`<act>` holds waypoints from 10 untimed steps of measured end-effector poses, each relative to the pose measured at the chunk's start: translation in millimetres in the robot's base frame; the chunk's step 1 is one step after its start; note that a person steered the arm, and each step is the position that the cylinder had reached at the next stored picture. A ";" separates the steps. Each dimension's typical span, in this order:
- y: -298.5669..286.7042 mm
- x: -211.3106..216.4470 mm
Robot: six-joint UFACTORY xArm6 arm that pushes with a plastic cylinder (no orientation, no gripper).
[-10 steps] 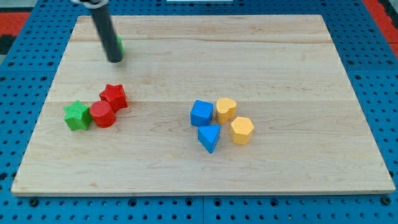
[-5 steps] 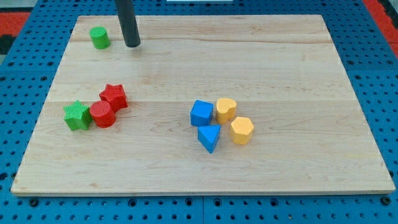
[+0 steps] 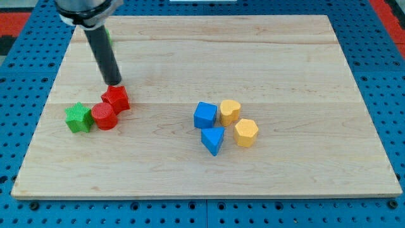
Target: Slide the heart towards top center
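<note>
Yellow heart [image 3: 230, 111] sits right of board centre, touching blue cube [image 3: 205, 115]; bare wood [image 3: 253, 50] lies open between it & the top edge. Below it: yellow hexagon [image 3: 245, 133], blue triangle [image 3: 213, 140]. Far left of heart: red star [image 3: 116, 98], red cylinder [image 3: 104, 116], green star [image 3: 78, 117], all ribbed. My tip [image 3: 114, 83], a plain rod w/ nothing to open or close, is just above red star.

Two clusters sit on the pale wooden worktop [image 3: 285, 57]: red star block [image 3: 116, 98], red cylinder block [image 3: 104, 116] and green star block [image 3: 78, 117] left; blue cube block [image 3: 205, 115], yellow heart block [image 3: 230, 111], yellow hexagon block [image 3: 245, 133] and blue triangle block [image 3: 213, 140] right.
</note>
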State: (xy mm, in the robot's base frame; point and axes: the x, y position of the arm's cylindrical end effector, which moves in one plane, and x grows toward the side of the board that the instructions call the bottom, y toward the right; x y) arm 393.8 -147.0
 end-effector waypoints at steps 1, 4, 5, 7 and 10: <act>141.6 7.9; 196.1 98.7; 200.9 70.9; 132.0 38.4; 162.0 -72.8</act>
State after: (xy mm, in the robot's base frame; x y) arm 321.0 15.0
